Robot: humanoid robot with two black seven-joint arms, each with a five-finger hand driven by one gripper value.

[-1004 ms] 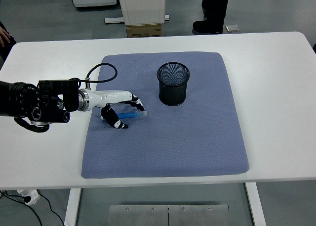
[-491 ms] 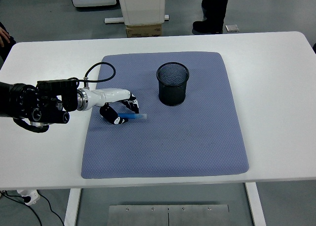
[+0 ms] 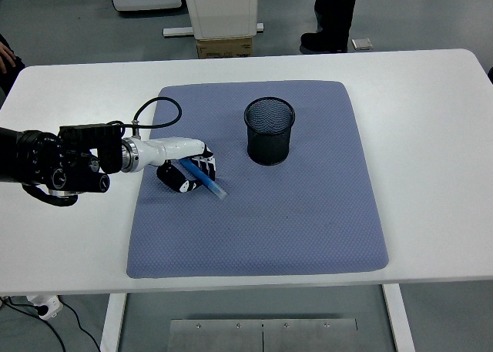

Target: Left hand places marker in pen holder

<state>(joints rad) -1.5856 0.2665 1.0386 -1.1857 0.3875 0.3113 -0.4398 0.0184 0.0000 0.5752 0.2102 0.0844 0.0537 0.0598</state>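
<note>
White table; one pen holder; left hand clamps one marker.

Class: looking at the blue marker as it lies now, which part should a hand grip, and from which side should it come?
Grip the marker near its upper-left end, coming from the left, as the left hand does. It slants down-right on the mat, so its free tip points away from the hand and can drop first into the pen holder.
</note>
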